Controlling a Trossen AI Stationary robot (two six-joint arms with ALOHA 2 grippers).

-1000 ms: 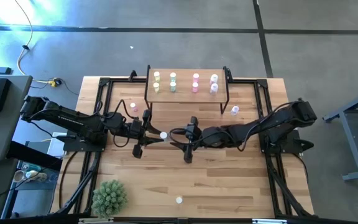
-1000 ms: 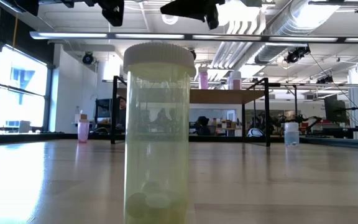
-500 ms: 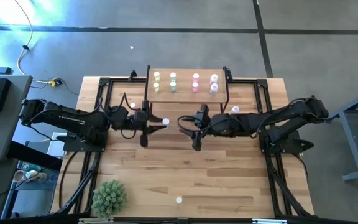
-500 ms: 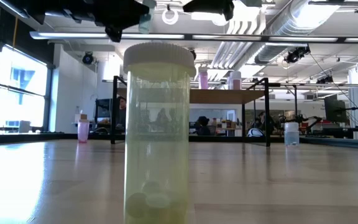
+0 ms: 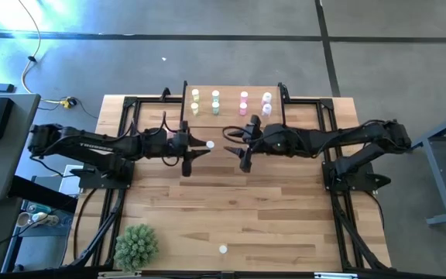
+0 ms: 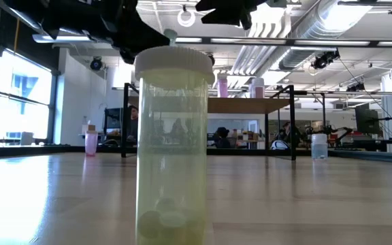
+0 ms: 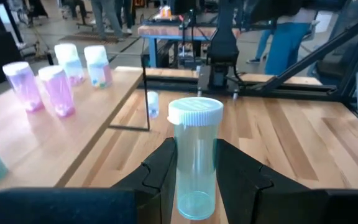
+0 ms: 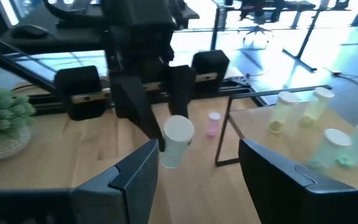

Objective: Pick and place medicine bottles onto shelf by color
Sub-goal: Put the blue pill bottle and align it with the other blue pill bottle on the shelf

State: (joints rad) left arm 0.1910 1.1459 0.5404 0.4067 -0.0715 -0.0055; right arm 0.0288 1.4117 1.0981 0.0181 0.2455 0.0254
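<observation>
Left end effector [image 7: 194, 171] is clamped on a clear white-capped bottle [image 7: 194, 155], held above the bench [image 5: 231, 209] just in front of the shelf [image 5: 231, 116]. Right end effector [image 8: 197, 165] faces it, fingers spread, holding nothing.

The clear, glossy plastic bottle with a ribbed white cap [image 7: 194, 155] sits between matt black plastic fingers [image 7: 160, 171] above the smooth, satin pale-wood plank surface [image 7: 291, 143], beside the light-wood shelf on thin black metal legs [image 7: 55, 134].
</observation>
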